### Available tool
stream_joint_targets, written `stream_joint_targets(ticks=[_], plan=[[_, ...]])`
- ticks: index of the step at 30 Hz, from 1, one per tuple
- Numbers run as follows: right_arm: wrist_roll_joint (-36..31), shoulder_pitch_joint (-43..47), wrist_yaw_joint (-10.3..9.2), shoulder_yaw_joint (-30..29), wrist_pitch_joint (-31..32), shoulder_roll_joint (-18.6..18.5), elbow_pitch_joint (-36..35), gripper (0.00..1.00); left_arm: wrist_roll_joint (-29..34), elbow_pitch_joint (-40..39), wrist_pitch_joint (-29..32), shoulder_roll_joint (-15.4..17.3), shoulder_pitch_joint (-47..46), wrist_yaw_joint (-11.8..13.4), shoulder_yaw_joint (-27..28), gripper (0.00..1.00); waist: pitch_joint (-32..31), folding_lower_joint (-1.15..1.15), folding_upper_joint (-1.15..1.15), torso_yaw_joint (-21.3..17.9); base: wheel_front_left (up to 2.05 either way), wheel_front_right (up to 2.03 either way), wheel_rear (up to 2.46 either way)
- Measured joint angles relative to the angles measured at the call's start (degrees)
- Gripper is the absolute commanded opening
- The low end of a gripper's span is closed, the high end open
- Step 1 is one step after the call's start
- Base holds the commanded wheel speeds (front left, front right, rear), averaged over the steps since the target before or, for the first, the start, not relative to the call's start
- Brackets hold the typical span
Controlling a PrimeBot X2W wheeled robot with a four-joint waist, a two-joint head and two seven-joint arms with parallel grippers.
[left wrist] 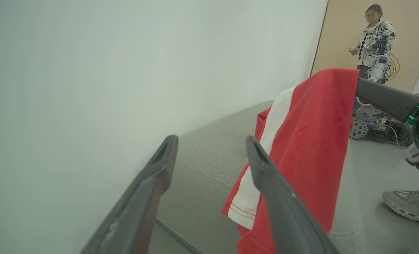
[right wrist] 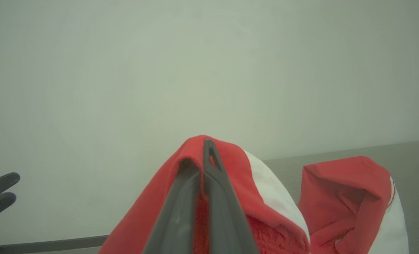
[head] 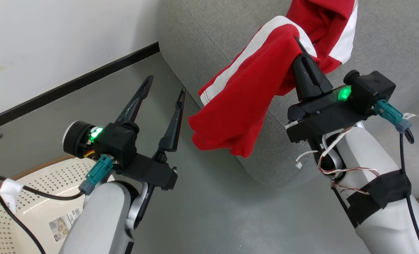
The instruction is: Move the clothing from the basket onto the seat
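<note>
Right gripper [head: 296, 39] is clamped on one red clothing piece [head: 251, 88] with a white stripe. The cloth drapes over its fingers and hangs above the rounded corner of the seat [head: 209, 38]. We note another part of the same piece [head: 324, 21] lying on the seat just behind it. Left gripper [head: 166, 84] has its fingers spread wide with nothing between them, over the grey floor [head: 213, 204] beside the hanging cloth. The basket [head: 36, 173] sits at lower left under the left arm. A person [left wrist: 373, 31] stands far off.
</note>
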Motion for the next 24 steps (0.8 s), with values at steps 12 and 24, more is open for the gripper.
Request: stream_joint_targets(ticks=[12,24], plan=[[-0.09,0.32,-0.96,-2.93,0.00,-1.54,-0.89,0.00,-0.10,3.03,-0.01,-1.38,-2.58,-1.00,-2.45,1.00,0.72,0.00,0.00,-0.77,0.00,0.00,0.00],[-0.03,-6.74,-0.15,-7.06,-0.24,-5.24,2.48,0.00,-0.16,3.53,0.00,-0.53,-2.47,-1.01,-2.41,1.00,2.33,0.00,0.00,-0.65,0.00,0.00,0.00]])
